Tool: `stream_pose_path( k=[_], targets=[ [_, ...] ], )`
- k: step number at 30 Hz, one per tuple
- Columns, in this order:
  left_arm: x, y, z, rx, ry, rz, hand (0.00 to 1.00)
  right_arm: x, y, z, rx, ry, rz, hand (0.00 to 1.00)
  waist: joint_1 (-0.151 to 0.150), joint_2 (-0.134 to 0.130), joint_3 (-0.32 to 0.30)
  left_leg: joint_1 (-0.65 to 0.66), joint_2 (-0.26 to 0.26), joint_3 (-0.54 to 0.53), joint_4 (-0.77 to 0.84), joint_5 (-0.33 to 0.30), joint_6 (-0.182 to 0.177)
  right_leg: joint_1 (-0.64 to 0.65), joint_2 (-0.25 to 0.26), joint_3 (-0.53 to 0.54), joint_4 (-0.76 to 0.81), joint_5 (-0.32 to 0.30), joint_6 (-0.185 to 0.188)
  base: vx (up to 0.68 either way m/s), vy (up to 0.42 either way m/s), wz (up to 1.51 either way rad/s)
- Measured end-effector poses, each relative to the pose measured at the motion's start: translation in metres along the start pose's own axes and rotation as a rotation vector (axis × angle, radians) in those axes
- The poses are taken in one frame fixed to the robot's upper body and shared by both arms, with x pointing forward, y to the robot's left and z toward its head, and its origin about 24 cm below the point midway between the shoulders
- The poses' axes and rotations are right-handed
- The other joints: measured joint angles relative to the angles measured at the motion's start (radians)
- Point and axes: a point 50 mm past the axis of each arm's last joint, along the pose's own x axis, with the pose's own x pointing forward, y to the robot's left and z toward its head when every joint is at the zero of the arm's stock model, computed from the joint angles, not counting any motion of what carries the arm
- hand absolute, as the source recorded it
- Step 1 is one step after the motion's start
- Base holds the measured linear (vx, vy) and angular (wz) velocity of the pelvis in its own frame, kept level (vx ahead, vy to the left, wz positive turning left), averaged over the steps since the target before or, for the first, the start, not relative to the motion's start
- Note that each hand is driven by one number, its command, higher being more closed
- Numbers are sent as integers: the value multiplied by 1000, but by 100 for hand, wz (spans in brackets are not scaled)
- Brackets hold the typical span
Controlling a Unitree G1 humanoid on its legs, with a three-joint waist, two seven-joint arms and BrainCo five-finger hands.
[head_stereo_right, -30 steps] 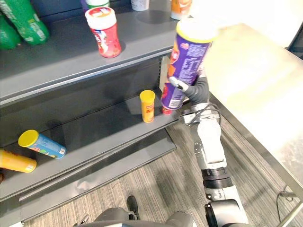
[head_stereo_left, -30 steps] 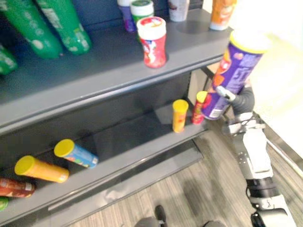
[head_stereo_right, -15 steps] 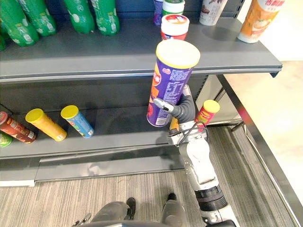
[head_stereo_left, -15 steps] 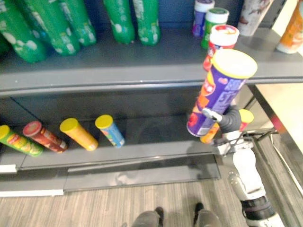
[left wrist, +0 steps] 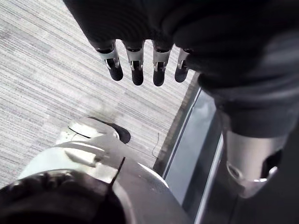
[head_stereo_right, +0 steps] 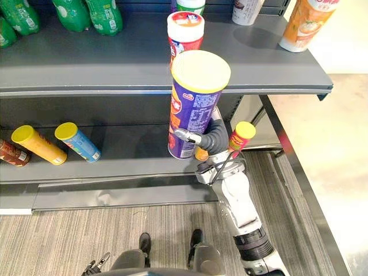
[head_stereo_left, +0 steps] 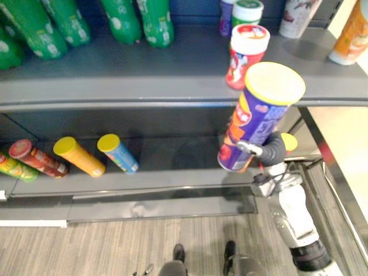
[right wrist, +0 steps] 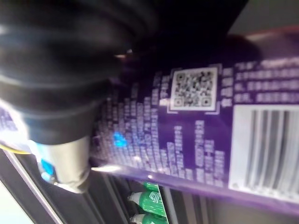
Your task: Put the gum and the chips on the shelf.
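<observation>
A tall purple chips can (head_stereo_left: 259, 121) with a yellow lid stands nearly upright in my right hand (head_stereo_left: 270, 150), whose fingers are curled round its lower part. The can hangs in front of the grey upper shelf's (head_stereo_left: 144, 75) front edge, its base level with the lower shelf (head_stereo_left: 161, 179). Close up, the can's purple label (right wrist: 210, 130) lies against the right hand's dark cover (right wrist: 56, 70). Just behind the can a red can with a white lid (head_stereo_left: 246, 49) stands on the upper shelf. My left hand (left wrist: 135, 70) hangs over the floor with fingers relaxed, holding nothing.
Green bottles (head_stereo_left: 138, 20) line the back left of the upper shelf, small jars (head_stereo_left: 247, 10) and an orange pack (head_stereo_left: 352, 34) its right. Yellow (head_stereo_left: 79, 156), blue (head_stereo_left: 118, 153) and red (head_stereo_left: 37, 158) cans stand on the lower shelf. A small yellow-lidded can (head_stereo_right: 241, 137) stands behind my hand.
The camera has swung round to face the shelf squarely. My right hand has kept hold of the purple can, which now shows lower and closer to the red can.
</observation>
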Motion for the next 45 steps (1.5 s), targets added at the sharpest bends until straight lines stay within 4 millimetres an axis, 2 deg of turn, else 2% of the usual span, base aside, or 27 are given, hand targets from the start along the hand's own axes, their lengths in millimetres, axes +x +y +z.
stream_pose_path(
  k=[5,12,15,17,24,33,38,45],
  targets=[
    [0,-2,4,12,-37,1,0,0,2,1,7,-13,-9,100,-18,-1,-1,38,1,44,-83,53,-2,-1,-4,5,-5,6,6,7,22,-1],
    [3,-7,12,56,-65,-7,0,0,14,5,63,-31,16,100,-25,-1,-1,39,1,65,-83,54,-11,-6,0,23,-11,12,8,30,7,-7],
    [4,-11,16,61,-76,-9,0,1,27,11,144,-54,72,100,-25,-1,-1,39,4,66,-83,54,-11,-7,3,31,-10,12,8,41,-7,-2],
    [5,-14,19,73,-83,-13,0,3,45,9,206,-42,149,100,-25,1,-2,39,4,64,-83,54,-11,-8,4,35,-10,12,8,0,0,0],
    [7,-16,22,84,-95,-1,0,10,83,11,303,-56,324,100,-21,2,-2,37,5,57,-84,53,-14,-12,4,44,3,12,8,3,2,2],
    [9,-21,28,82,-102,7,0,20,106,14,437,-48,386,100,-15,7,-5,29,16,34,-84,64,-17,-12,13,40,7,12,7,-9,-15,5],
    [9,-25,28,79,-98,-1,0,21,117,2,565,4,414,100,-7,19,-16,19,21,9,-84,74,-22,-10,16,19,7,9,3,-5,-18,10],
    [11,-25,28,44,-65,3,0,12,137,-15,637,86,489,100,9,20,-16,-4,26,-42,-83,91,-27,-4,16,-31,9,2,-6,-7,-14,22]
  ],
)
